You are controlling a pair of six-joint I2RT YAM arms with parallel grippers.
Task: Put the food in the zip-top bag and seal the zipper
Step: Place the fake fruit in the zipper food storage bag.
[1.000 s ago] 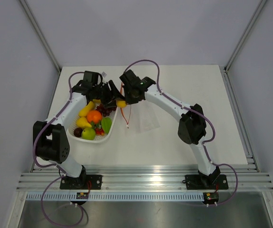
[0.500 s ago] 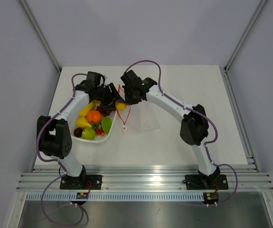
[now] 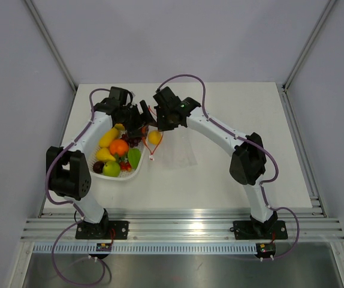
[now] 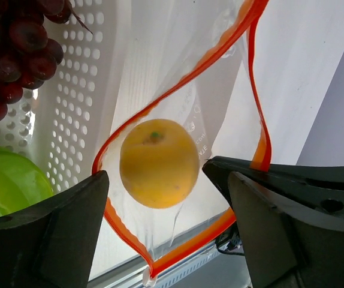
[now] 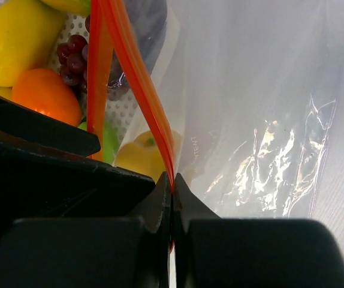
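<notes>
Right jaws: pressed together on the zipper (image 5: 137, 90), pinching the red-orange strip at the mouth edge. From the pinch, one run of strip goes up, nearing the other run at the top.

Left jaws: spread wide, gripping nothing. The two fingers (image 4: 46, 234) flank the open mouth of the zip-top bag (image 3: 181, 150). One finger overlaps the strip; contact cannot be told.

Bag: its body lies flat on the surface (image 3: 250, 108), just right of the white perforated basket (image 4: 76, 90). The mouth side faces the basket, and the zipper gapes in a loop. A round yellow fruit (image 4: 159, 162) sits inside the bag, seen through that loop and, in the right wrist view, through the clear film.

Surroundings:
- The basket rim is just beside the bag mouth.
- A bunch of dark grapes (image 4: 16, 48) lies at the basket end nearest the left jaws.
- An orange (image 5: 46, 96) and a green apple (image 3: 111, 168) lie in the basket, with more yellow and green fruit around them.
- Both wrists crowd over the mouth and hide most of it in the top view.

Left arm (image 3: 91, 135): runs from its base along the basket's left side, then bends at the far end so the wrist points right toward the bag.

Right arm (image 3: 214, 129): elbow out to the right, with the forearm running diagonally left and away. The wrist is tipped down at the mouth, and a purple cable (image 3: 187, 78) arches above it.
</notes>
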